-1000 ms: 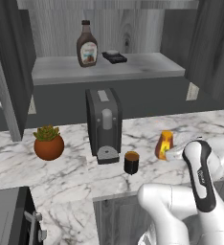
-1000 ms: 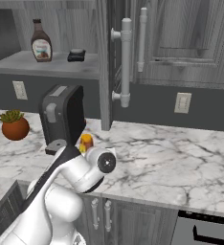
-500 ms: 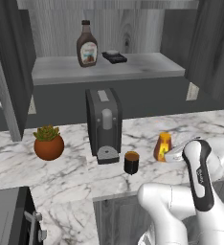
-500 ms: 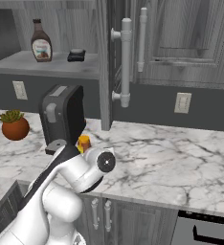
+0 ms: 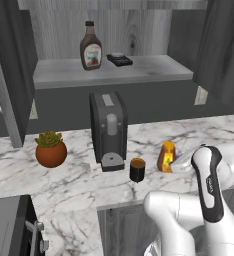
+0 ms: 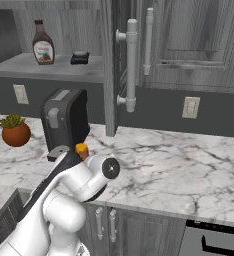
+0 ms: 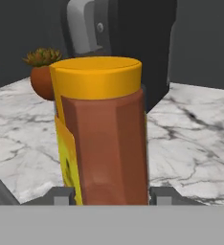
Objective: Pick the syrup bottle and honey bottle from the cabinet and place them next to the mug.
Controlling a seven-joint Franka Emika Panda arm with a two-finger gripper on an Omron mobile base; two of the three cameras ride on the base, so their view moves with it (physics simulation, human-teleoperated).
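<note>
1 of the 2 bottles is almost down at counter level: the honey bottle (image 5: pixel 166 157) is held just above the marble counter (image 5: pixel 74 175) just to the right of the mug (image 5: pixel 137 170), near but not touching it, with the gripper (image 7: pixel 113 195) at its base. In the hand view the bottle sits between the 2 finger tips (image 7: pixel 61 195), which flank its lower body on either side; they still hold it, though the contact lies at the bottom edge of that view. The syrup bottle (image 5: pixel 91 47) stands on the pale shelf of the cabinet (image 5: pixel 114 72), beside a small dark flat object (image 5: pixel 119 60). Judged by looks, the honey bottle is a light, stiff plastic container with faceted sides and a broad orange cap, unlikely to crush but smooth enough to slip, so flat facets low on the body are the best hold. The syrup bottle is taller and narrow at the neck; taking it around the wide labelled belly should keep it from tipping. A coffee machine (image 5: pixel 109 130) stands behind the mug, and a potted plant (image 5: pixel 51 149) sits well to its left.
</note>
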